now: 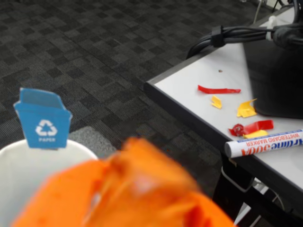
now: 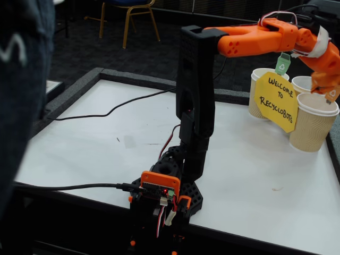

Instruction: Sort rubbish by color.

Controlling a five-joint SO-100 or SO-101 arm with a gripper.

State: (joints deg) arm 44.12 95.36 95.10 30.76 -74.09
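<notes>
From my remote seat, the wrist view is filled along the bottom by a blurred orange mass [image 1: 137, 189]; I cannot separate the orange gripper from any orange crumpled paper wad there, so, though the jaws stand slightly apart, I cannot tell whether they hold anything. At lower left of that view is the white inside of a beige paper cup [image 1: 28, 175], with a blue bin-shaped "PAPER" recycling tag [image 1: 43, 119] standing on its rim. At right, on another grey tabletop [image 1: 208, 71], lie red and yellow paper scraps [image 1: 236, 106] and a white whiteboard marker [image 1: 265, 143] beside a black object [image 1: 277, 71].

In the fixed view, the orange and black arm [image 2: 197, 95] rises from its base at the lower middle of the frame and reaches to the upper right, where the gripper [image 2: 326, 85] hangs over the nearest ribbed beige cup [image 2: 313, 123]. Two more cups stand behind it, one carrying a green tag [image 2: 282, 64]. The yellow octagonal "Welcome to Recyclobots" sign [image 2: 275, 101] leans in front of them. I see no green or blue wad on the white table [image 2: 106, 143].
</notes>
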